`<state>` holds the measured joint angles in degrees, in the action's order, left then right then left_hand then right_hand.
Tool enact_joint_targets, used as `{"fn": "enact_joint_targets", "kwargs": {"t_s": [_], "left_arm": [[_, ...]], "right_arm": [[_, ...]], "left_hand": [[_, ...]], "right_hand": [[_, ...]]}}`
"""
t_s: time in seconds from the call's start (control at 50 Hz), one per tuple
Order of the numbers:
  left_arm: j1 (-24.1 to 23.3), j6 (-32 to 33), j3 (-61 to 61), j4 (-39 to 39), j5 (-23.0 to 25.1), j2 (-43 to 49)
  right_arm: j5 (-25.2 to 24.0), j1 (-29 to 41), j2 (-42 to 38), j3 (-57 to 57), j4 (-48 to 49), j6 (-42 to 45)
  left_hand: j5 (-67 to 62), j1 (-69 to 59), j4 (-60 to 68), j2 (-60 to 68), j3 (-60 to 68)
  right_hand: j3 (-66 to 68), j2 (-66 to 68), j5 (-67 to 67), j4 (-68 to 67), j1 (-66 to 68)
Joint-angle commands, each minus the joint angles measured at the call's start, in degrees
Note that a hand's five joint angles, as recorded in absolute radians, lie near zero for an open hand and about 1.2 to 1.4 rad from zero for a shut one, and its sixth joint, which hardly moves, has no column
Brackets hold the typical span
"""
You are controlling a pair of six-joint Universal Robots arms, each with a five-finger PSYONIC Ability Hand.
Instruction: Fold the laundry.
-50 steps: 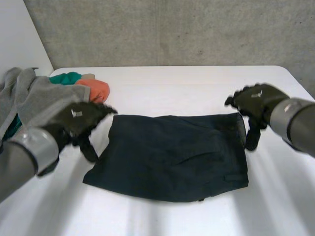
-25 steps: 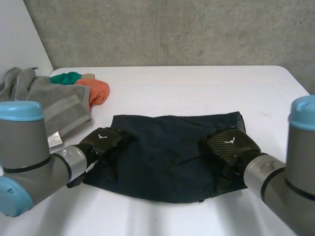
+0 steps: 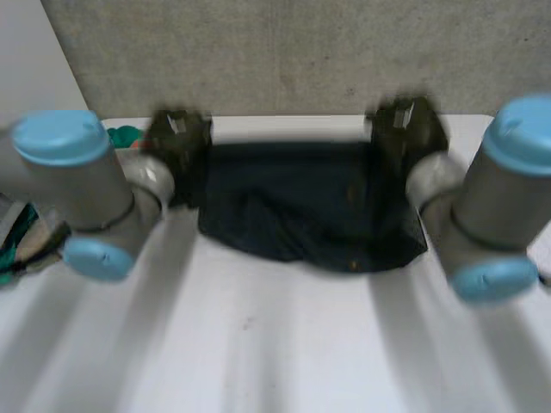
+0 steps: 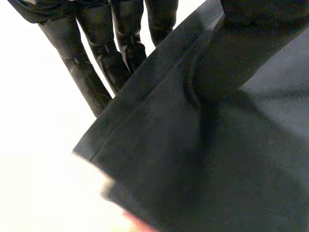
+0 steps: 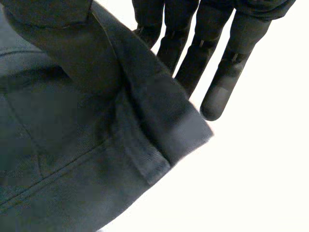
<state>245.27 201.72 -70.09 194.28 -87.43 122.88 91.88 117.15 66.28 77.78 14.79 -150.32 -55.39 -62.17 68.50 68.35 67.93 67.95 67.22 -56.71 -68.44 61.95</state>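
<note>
- A dark garment [image 3: 310, 202] spreads across the upper middle of the frame in the head view, above the white table [image 3: 284, 344]. It is held up by its two top corners, and its lower edge sags in a curve toward the centre.
- The left hand [image 3: 178, 131] grips the garment's top corner at the upper left of the frame, just under the line where the table meets the wall.
- In the left wrist view, that hand's straight fingers [image 4: 91, 72] lie behind the hemmed edge of the cloth [image 4: 193, 169]. Its thumb [image 4: 236, 58] presses onto the front of the fabric, so the corner is pinched between them.
- The right hand [image 3: 405, 120] has the opposite top corner at the upper right of the frame, level with the left hand.
- In the right wrist view, the fingers [image 5: 219, 82] run straight behind the folded hem of the cloth [image 5: 72, 159]. The thumb [image 5: 63, 43] clamps down on the near face, making the same pinch.
- The left arm [image 3: 77, 185] and right arm [image 3: 508, 198] flank the garment at the frame's two sides, their light-blue caps facing the camera.
- A scrap of green cloth [image 3: 126, 134] sits just left of the left hand. More laundry [image 3: 17, 237] lies at the left edge of the frame, partly behind the left arm.
- A grey concrete wall [image 3: 284, 52] fills the top of the frame behind the table.
</note>
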Motion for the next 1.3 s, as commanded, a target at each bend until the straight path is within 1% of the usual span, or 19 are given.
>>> {"fn": "enact_joint_targets", "kwargs": {"t_s": [0.02,0.06,0.1,0.16,0.24,0.4,0.46,0.58,0.64,0.72,0.74,0.78,0.88,0.96,1.02,1.1,1.18,1.2,1.3], "left_arm": [[1.9,-3.0,10.3,19.8,-2.7,-4.8],[2.0,-5.5,12.0,23.1,-2.0,-6.1],[1.9,-7.3,12.3,23.0,-1.1,-6.9],[1.7,-9.4,11.6,20.8,0.6,-7.5],[1.4,-9.2,7.2,17.9,1.7,-7.3],[1.1,-2.9,-8.7,14.5,2.0,-6.5],[0.0,2.9,-19.7,11.2,2.1,-6.9],[-1.5,8.0,-28.0,5.8,1.4,-10.8],[-1.6,8.2,-30.2,0.2,0.5,-15.1],[-2.9,8.3,-32.2,-14.0,0.9,-21.7],[-3.7,8.9,-32.6,-19.7,1.2,-23.3],[-4.5,10.0,-32.9,-25.8,1.2,-24.7],[-5.9,14.0,-34.8,-43.9,0.4,-28.0],[-6.6,14.8,-35.1,-49.8,1.2,-28.5],[-7.0,15.0,-34.3,-47.6,1.4,-27.9],[-6.3,15.1,-31.6,-39.8,0.5,-24.6],[-4.8,15.5,-27.1,-30.0,-0.2,-19.4],[-4.3,16.0,-24.3,-25.7,-0.4,-17.0],[-2.1,17.5,-13.6,-13.3,0.4,-11.6]], "right_arm": [[-1.9,-3.6,-1.0,-15.7,30.1,-1.1],[-2.2,-4.1,-2.5,-19.0,35.2,-3.8],[-2.8,-4.2,-3.7,-21.5,33.8,-6.0],[-4.2,-4.3,-6.8,-25.7,24.1,-8.9],[-5.2,-3.7,-9.2,-25.6,15.4,-8.8],[-3.7,-2.4,-10.2,-11.0,8.0,-4.8],[-3.7,-1.7,-10.6,-2.4,3.9,-3.0],[-3.8,-1.6,-10.1,4.3,-5.9,-1.6],[-4.0,-1.6,-7.5,5.5,-13.3,-1.6],[-4.9,-2.3,-1.3,7.9,-25.1,-1.2],[-5.3,-2.6,0.7,9.0,-28.8,-0.3],[-5.7,-2.8,2.6,10.4,-32.8,1.8],[-6.4,-3.4,8.5,18.1,-46.7,14.3],[-9.1,-3.2,10.6,21.6,-47.8,20.0],[-10.9,-2.9,10.3,21.8,-47.1,19.5],[-11.7,-2.5,7.9,18.9,-44.9,15.5],[-11.2,-2.5,3.9,13.1,-39.1,9.4],[-10.6,-2.5,1.8,9.9,-36.1,7.5],[-7.2,-2.3,-3.6,-4.4,-26.7,2.7]], "left_hand": [[-14.6,-17.8,11.5,11.7,12.1],[-14.6,-17.8,11.5,11.7,12.1],[-14.6,-17.8,11.5,11.7,12.1],[-14.6,-17.8,11.5,11.7,12.1],[-14.6,-17.8,11.5,11.7,12.1],[-14.6,-17.8,11.5,11.7,12.1],[-14.6,-17.8,11.5,11.7,12.1],[-14.6,-17.8,11.5,11.7,12.1],[-14.6,-17.8,11.5,11.7,12.1],[-14.6,-17.8,11.5,11.7,12.1],[-14.6,-17.8,11.5,11.7,12.1],[-14.6,-17.8,11.5,11.7,12.1],[-14.6,-17.8,11.5,11.7,12.1],[-14.6,-17.8,11.5,11.7,12.1],[-14.6,-17.8,11.5,11.7,12.1],[-14.6,-17.8,11.5,11.7,12.1],[-14.6,-17.8,11.5,11.7,12.1],[-14.6,-17.8,11.5,11.7,12.1],[-14.6,-17.8,11.5,11.7,12.1]], "right_hand": [[12.1,12.8,-13.3,-11.6,18.1],[12.1,12.8,-13.3,-11.6,18.1],[12.1,12.8,-13.3,-11.6,18.1],[12.1,12.8,-13.3,-11.6,18.1],[12.1,12.8,-13.3,-11.6,18.1],[12.1,12.8,-13.3,-11.6,18.1],[12.1,12.8,-13.3,-11.6,18.1],[12.1,12.8,-13.3,-11.6,18.1],[12.1,12.8,-13.3,-11.6,18.1],[12.1,12.8,-13.3,-11.6,18.1],[12.1,12.8,-13.3,-11.6,18.1],[12.1,12.8,-13.3,-11.6,18.1],[12.1,12.8,-13.3,-11.6,18.1],[12.1,12.8,-13.3,-11.6,18.1],[12.1,12.8,-13.3,-11.6,18.1],[12.1,12.8,-13.3,-11.6,18.1],[12.1,12.8,-13.3,-11.6,18.1],[12.1,12.8,-13.3,-11.6,18.1],[12.1,12.8,-13.3,-11.6,18.1]]}}
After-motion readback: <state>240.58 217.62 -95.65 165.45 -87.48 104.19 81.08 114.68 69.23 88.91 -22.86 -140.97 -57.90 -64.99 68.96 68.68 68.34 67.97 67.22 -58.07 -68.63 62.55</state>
